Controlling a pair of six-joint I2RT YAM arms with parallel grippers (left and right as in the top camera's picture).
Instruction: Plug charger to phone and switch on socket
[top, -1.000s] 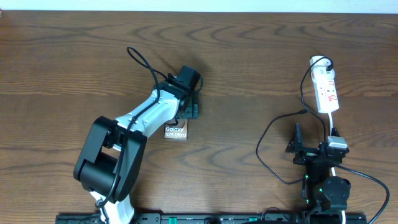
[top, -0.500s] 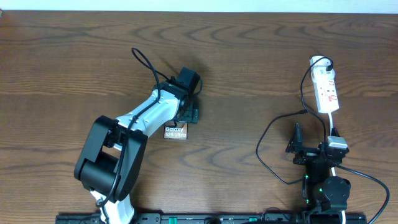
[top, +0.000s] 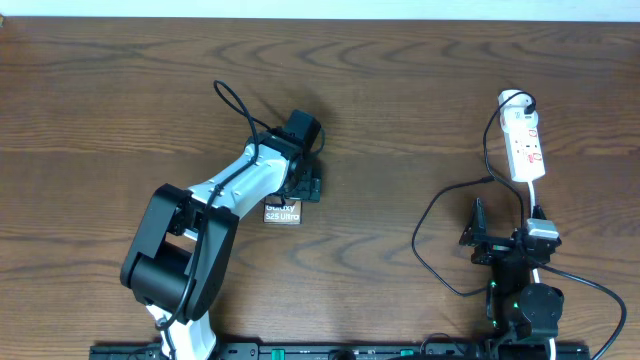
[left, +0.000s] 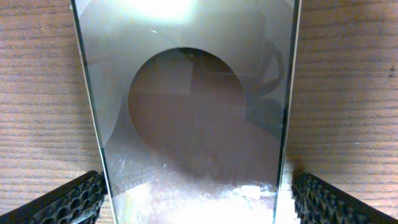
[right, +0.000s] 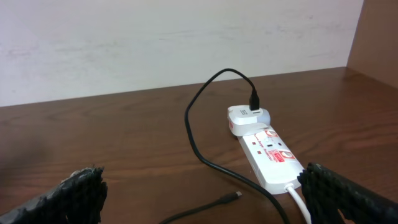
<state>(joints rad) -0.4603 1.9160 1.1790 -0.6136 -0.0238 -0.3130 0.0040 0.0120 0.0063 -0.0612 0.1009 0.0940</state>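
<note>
The phone lies flat on the table, its lettered end showing beside my left gripper. In the left wrist view the phone fills the middle, and my left gripper stands open with a finger on either side of its long edges. The socket lies at the far right, with a white adapter plugged into its far end. From the adapter the charger loops across the table to its loose plug tip. My right gripper is open and empty, short of the socket.
The charger curves in a wide loop left of the right arm. The socket's white cord runs back under the right wrist. A pale wall stands behind the table's far edge.
My left gripper has crept slightly further over the phone, covering a little more of its lettering. The right arm, charger and socket have not moved.
</note>
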